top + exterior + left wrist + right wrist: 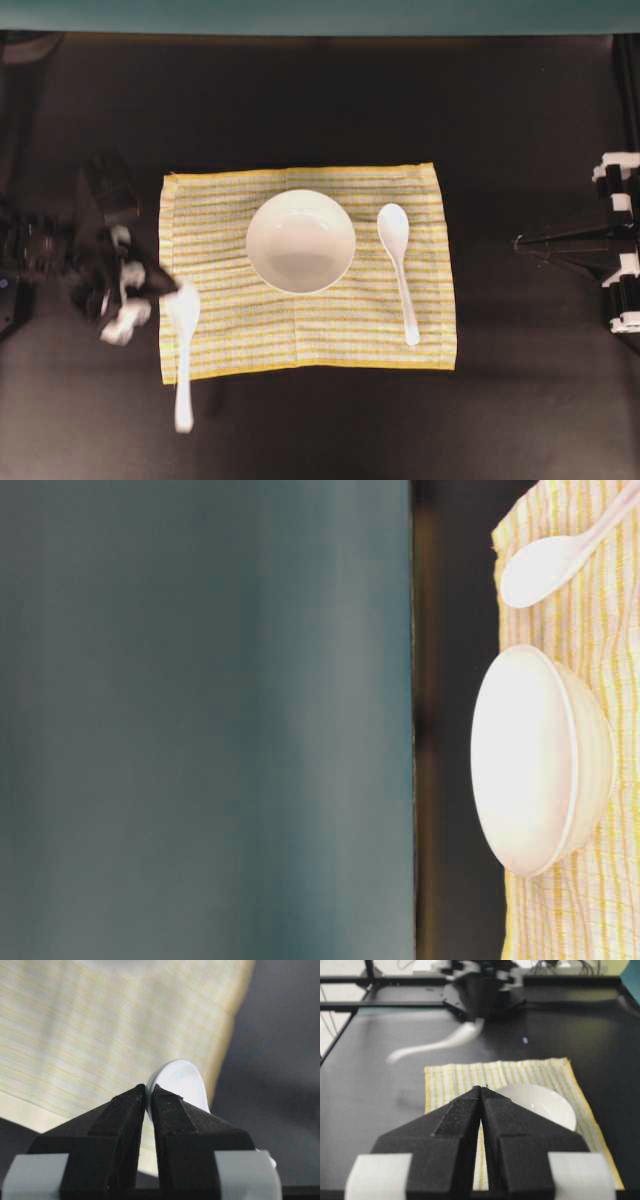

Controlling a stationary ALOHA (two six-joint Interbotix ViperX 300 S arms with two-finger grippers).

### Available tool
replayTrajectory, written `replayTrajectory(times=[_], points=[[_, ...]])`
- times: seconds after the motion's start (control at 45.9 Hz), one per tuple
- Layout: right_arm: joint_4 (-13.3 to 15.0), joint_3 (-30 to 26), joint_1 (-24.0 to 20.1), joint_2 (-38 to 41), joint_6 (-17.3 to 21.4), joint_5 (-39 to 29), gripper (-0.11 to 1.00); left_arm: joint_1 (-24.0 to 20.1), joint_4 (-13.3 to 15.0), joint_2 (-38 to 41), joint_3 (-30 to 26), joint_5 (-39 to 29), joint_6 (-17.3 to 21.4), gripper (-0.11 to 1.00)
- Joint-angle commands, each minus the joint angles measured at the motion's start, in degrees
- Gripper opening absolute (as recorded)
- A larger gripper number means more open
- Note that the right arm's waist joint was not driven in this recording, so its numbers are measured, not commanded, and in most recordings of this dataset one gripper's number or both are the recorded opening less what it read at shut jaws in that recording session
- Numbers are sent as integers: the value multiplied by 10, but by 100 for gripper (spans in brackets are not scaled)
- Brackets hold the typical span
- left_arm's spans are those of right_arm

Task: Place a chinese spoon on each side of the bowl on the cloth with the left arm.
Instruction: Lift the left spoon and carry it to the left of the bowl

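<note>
I had the left gripper [165, 293] left of the bowl [300, 241], fingers [127, 1110] clamped on a spoon [184, 345] at the cloth [310, 340] edge. Best to lower it level, parallel to the second spoon [398, 265] right of the bowl. The right gripper [481, 1091] was closed, empty.

No readable text, labels, brands or numbers, perhaps some lost to blur on the far equipment
</note>
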State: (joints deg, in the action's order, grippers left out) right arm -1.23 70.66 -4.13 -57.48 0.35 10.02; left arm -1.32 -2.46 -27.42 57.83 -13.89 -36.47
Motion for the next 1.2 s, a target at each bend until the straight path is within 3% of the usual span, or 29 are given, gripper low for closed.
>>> replayTrajectory(times=[0.0, 0.153, 0.327, 0.523, 0.872, 0.938, 1.09, 1.177], points=[[-1, -4, 0, 4, 3, 10, 1, -63, -3, 4, -7, 4, 37, 7], [-1, -4, -1, 3, 3, 7, 1, -128, -3, 39, -28, -5, 96, 7], [-1, -2, 0, 3, 4, 6, 1, -154, -3, 101, -58, -18, 129, 7], [-1, 3, 0, 3, 4, 5, 1, -160, -3, 152, -75, -18, 123, 7], [-1, 5, 0, 3, 4, 5, 1, -167, -3, 162, -66, -11, 120, 8], [-1, 6, 0, 3, 4, 5, 1, -168, -3, 161, -63, -4, 119, 17], [-1, 10, 0, 4, 4, 5, 1, -168, -3, 158, -55, 13, 119, 64], [-1, 12, 0, 3, 4, 5, 1, -168, -3, 156, -54, 21, 121, 85]])
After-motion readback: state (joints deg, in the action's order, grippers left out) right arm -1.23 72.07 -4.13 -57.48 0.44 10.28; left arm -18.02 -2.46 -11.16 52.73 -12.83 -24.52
